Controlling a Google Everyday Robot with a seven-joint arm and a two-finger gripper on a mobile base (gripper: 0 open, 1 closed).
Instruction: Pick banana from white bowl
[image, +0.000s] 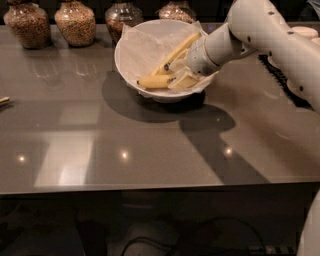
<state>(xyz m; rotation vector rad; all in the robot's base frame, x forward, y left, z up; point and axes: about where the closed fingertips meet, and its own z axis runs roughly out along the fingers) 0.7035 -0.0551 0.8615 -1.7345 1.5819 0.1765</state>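
Grasp step in hand: claw (171, 73) lowered into the white bowl (131, 46) at the banana (154, 80).

The banana is seen lying on the crinkled paper in the lower part of the white bowl, which stands towards the back of the counter (150, 150). The claw is placed inside the bowl, entered from the right and touching or just beside the banana's right end; it stands half open, not yet closed on anything. The step is judged to be the grasp itself, with the lift not yet made. A firm closure on the fruit is called for next, then a straight rise clear of the rim, with the paper left behind. Jars (75, 22) are noted behind.
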